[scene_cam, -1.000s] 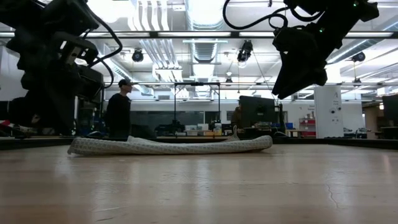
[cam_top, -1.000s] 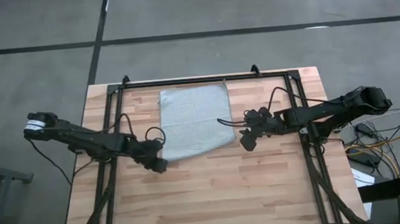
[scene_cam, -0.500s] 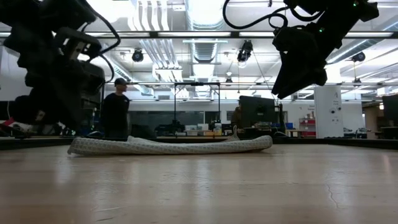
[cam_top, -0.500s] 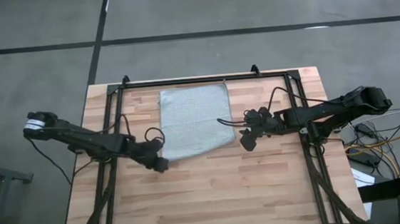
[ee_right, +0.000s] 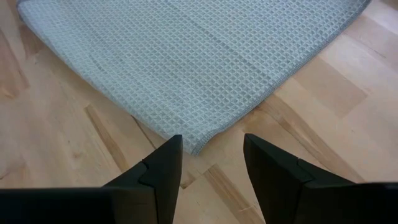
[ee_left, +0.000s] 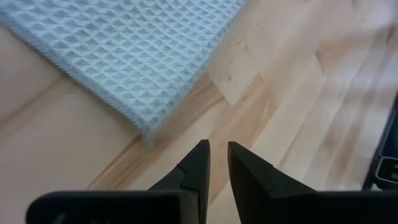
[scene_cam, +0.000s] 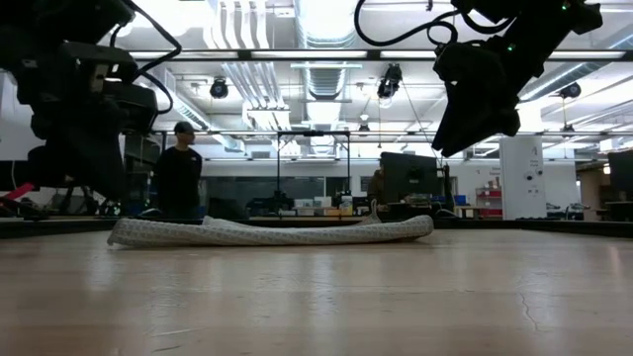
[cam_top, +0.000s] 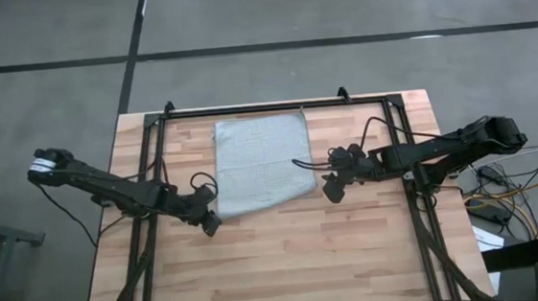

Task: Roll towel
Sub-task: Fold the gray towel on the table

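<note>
Two grippers point(cam_top: 211, 225) point(cam_top: 333, 191) flanking flat towel point(cam_top: 260, 161), seemingly above table point(cam_top: 354, 250)

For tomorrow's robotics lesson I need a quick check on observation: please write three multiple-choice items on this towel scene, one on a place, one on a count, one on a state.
1. Where does the towel lie on the table?
A. Toward the far edge, between the two arms
B. At the near edge
C. Hanging off the left side

2. How many towels are on the table?
A. Three
B. Two
C. One

3. What state is the towel in?
A. Rolled tight
B. Spread flat, unrolled
C. Lifted in a claw

Answers:
1. A: the high view shows it by the far edge, between the left claw and right claw.
2. C: only one cloth shows.
3. B: it lies flat in the low view, with neither claw gripping it.
</note>
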